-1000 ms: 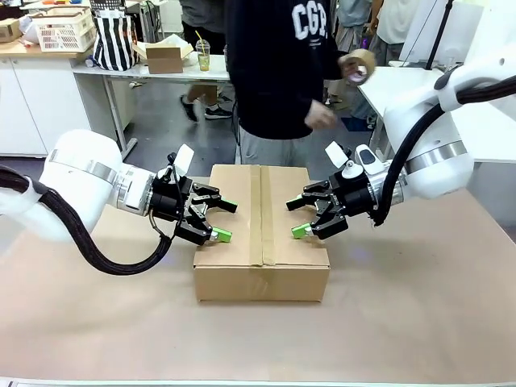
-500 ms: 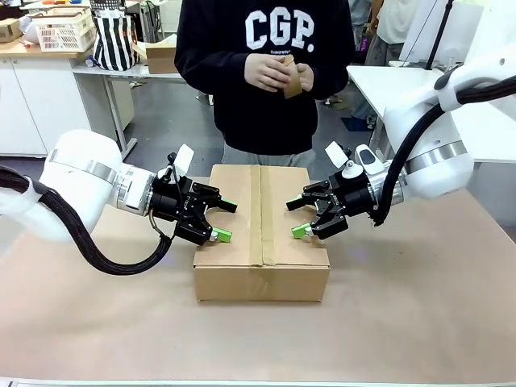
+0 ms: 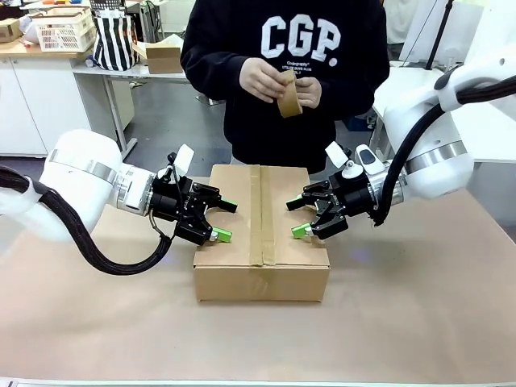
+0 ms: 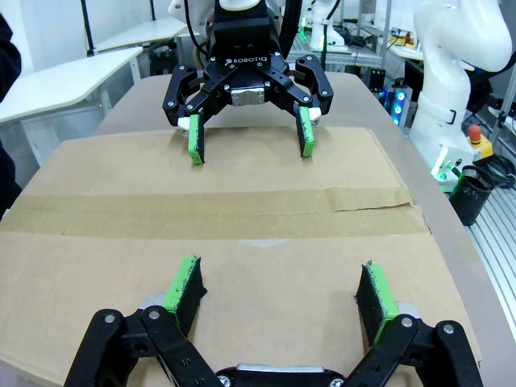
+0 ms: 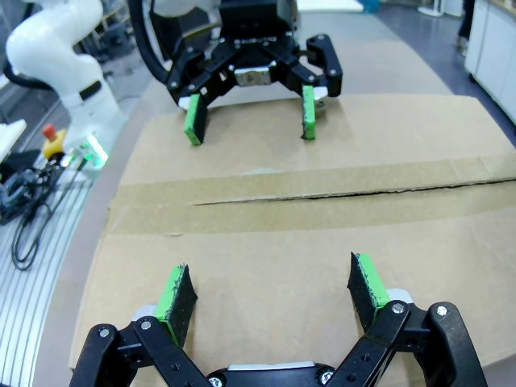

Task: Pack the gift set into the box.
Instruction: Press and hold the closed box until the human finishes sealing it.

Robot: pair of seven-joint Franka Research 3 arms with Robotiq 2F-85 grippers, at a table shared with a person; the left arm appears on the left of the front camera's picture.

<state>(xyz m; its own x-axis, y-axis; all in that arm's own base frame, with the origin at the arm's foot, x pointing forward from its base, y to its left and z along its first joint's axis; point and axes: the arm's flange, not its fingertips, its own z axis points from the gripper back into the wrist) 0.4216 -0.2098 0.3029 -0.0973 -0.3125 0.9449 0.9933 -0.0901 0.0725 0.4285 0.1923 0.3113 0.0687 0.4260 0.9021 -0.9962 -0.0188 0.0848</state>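
My left jaws stand wide open with nothing between them, their green pads (image 4: 184, 284) spread above the left half of the top of the box (image 3: 262, 282). My right jaws are just as wide and just as empty, their own pads (image 5: 367, 284) above the right half. The two sets face each other across the top, well apart, and I cannot tell whether any fingertip touches the cardboard. The box sits mid-bench (image 3: 419, 322), its flaps down, with a strip of brown tape (image 3: 256, 211) along the centre seam. On the far side a person in a dark sweatshirt (image 3: 234, 48) holds a roll of tape (image 3: 289, 94) in both hands (image 3: 260, 79) at chest height.
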